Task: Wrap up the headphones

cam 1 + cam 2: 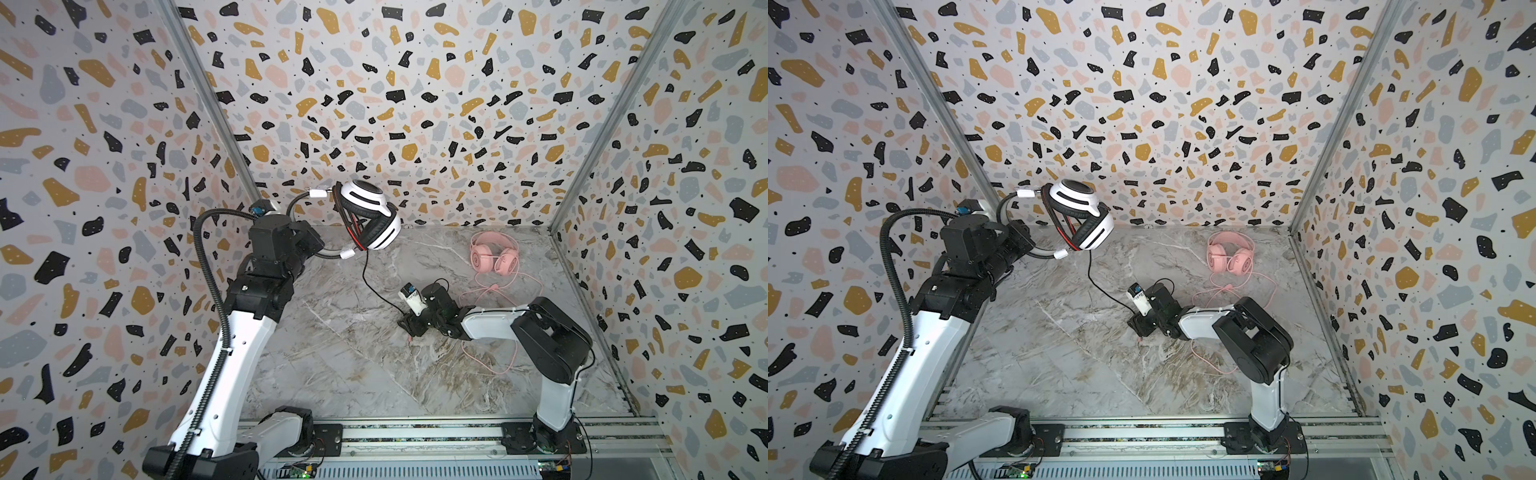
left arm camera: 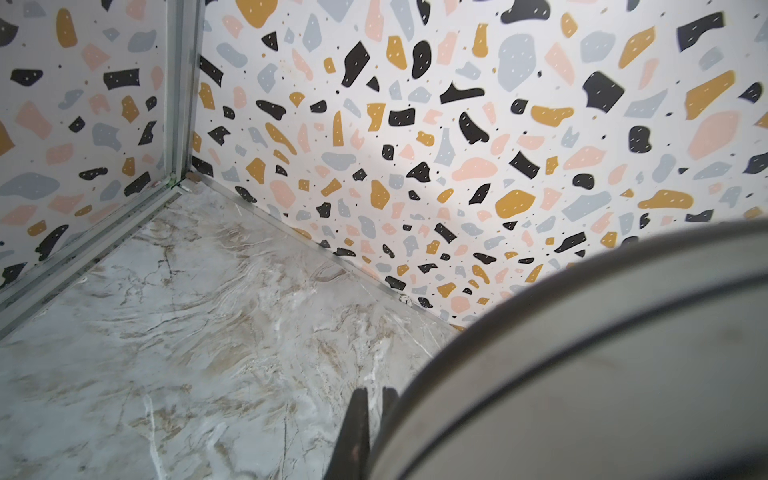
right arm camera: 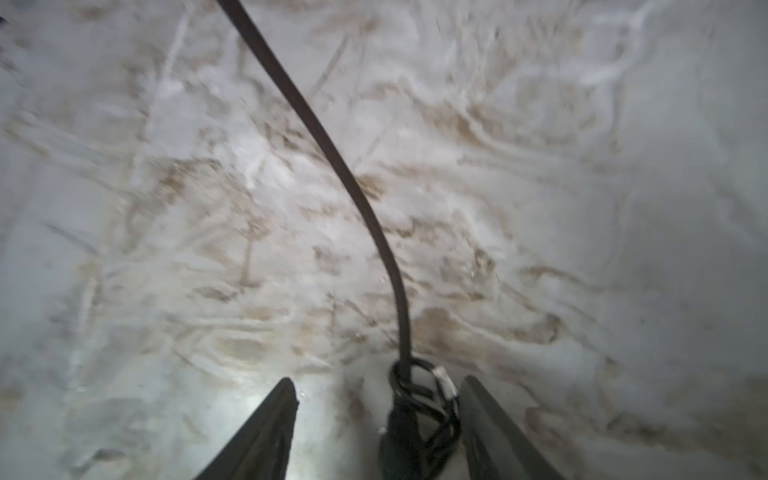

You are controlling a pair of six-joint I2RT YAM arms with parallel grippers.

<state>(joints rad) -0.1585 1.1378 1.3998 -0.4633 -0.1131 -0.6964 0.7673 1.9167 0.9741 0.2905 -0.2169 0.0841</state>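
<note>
Hanging above the table's 11 o'clock corner in both top views, the white headphones (image 1: 371,212) (image 1: 1080,212) are off the surface, black-striped cups stacked close together and tipped, with red-and-black cord turns showing between them. Their thin headband (image 1: 296,206) arcs out toward 9 o'clock into the left gripper (image 1: 318,245) (image 1: 1027,241), whose jaws are closed tight on the band; in the left wrist view the band is a broad blurred curve (image 2: 582,353) just beside the dark fingers (image 2: 357,424). From the lower cup the black cable (image 1: 374,286) (image 3: 332,158) drops toward 5 o'clock and reaches the right gripper (image 1: 411,324) (image 1: 1140,326) (image 3: 379,379), which sits low near the table's middle. Its jaws stand apart; a small bundle of the black cable's end (image 3: 415,415) lies between them, closer to one finger, not pinched. At 1 o'clock, well apart from the white set, the pink headphones (image 1: 494,257) (image 1: 1229,257) lie flat on the marble table (image 1: 353,374), and their pink cable (image 1: 494,286) trails loose toward 5 o'clock, passing under the right arm. Speckled walls (image 1: 415,104) close the table in on three sides.
</note>
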